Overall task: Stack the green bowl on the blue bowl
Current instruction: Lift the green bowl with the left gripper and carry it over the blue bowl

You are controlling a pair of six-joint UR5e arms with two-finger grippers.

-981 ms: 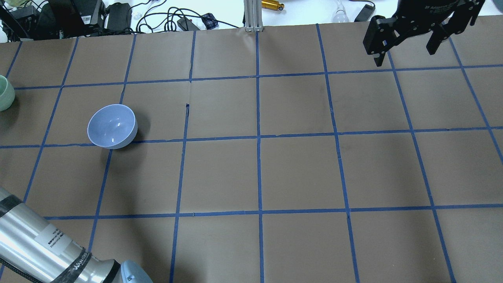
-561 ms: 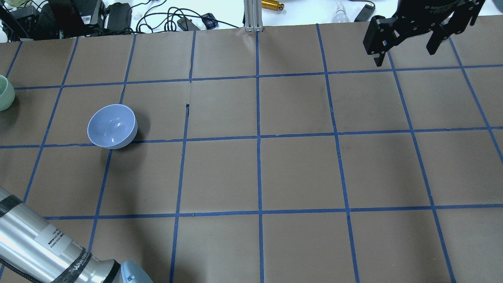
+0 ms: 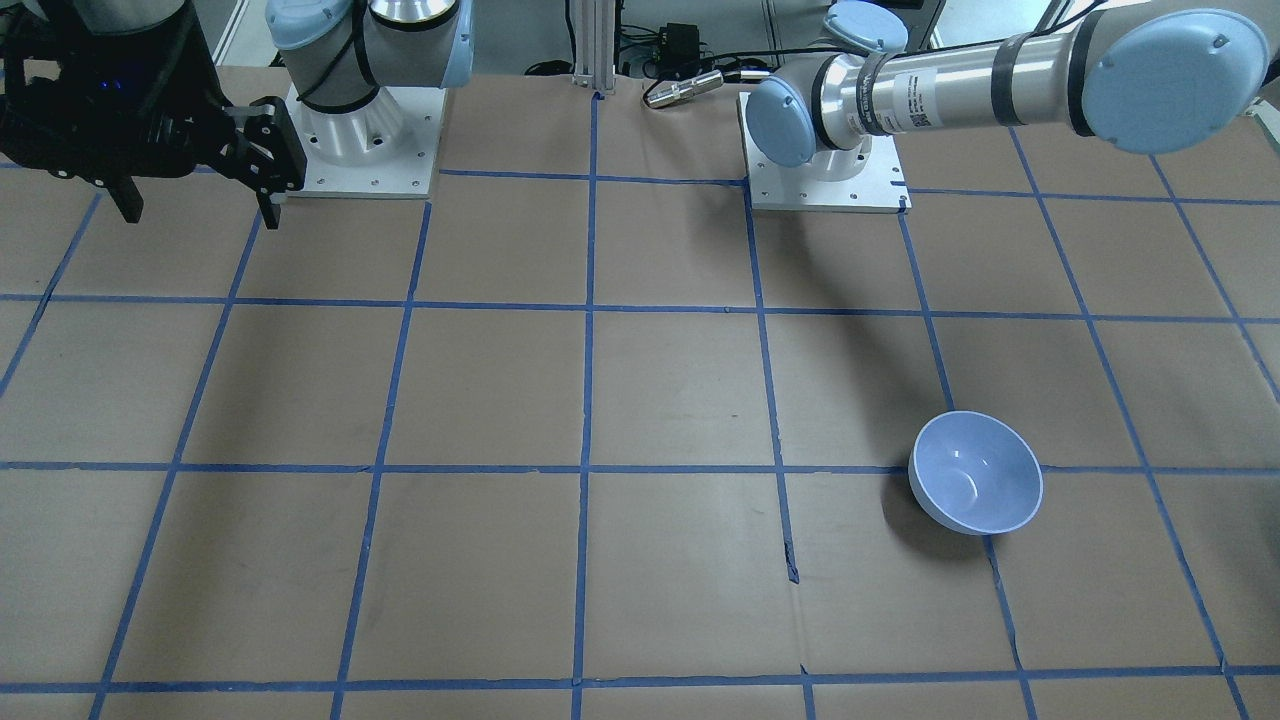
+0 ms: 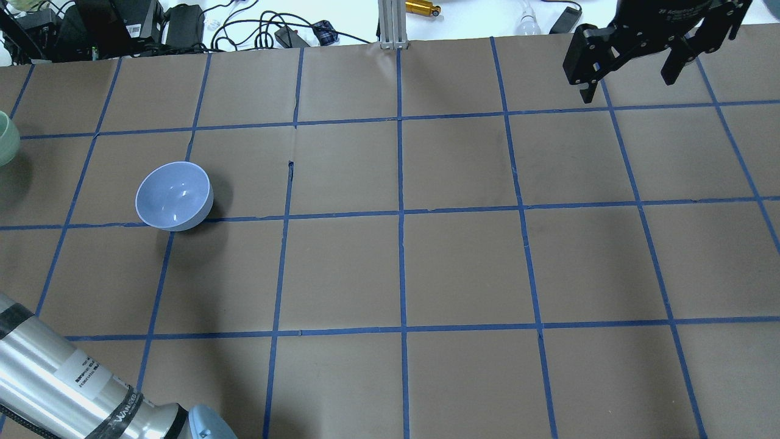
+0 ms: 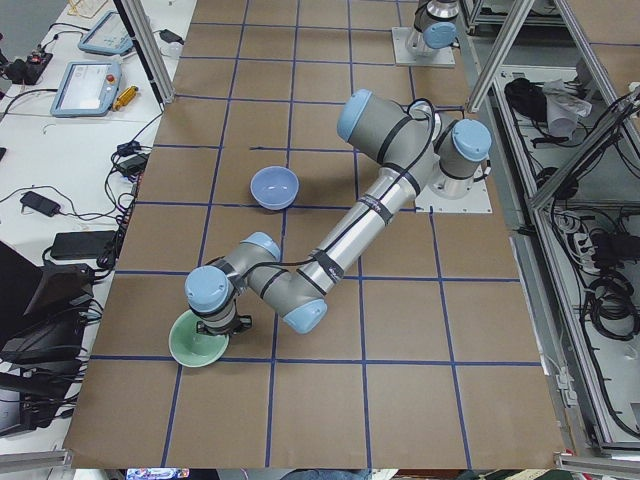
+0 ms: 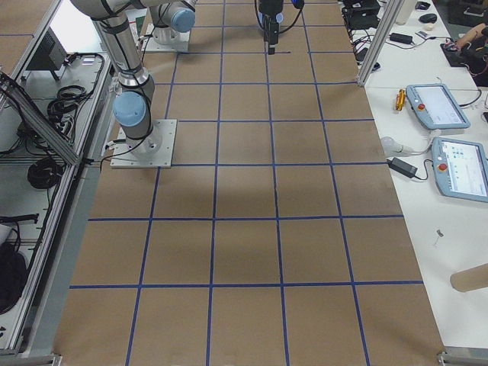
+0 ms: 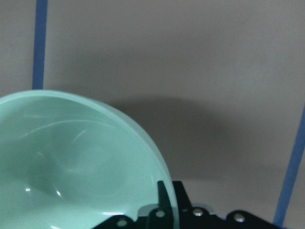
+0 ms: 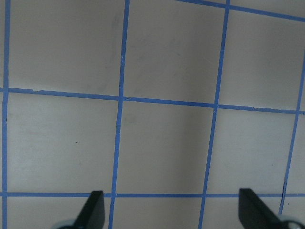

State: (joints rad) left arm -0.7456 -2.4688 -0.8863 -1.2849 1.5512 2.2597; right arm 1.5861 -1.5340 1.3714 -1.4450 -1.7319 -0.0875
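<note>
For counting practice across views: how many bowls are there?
2. The blue bowl stands left of centre on the table; the green bowl is at the table's left end, cut off at the overhead view's edge. No others show.

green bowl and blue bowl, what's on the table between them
Only taped brown table between the glossy mint-green bowl and glossy periwinkle-blue bowl, left arm above it; exterior left view.

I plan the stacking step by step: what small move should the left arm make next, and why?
Probably lift a little: the left gripper sits at the rim of the green bowl, closed on it, and the blue bowl stands empty, apart.
</note>
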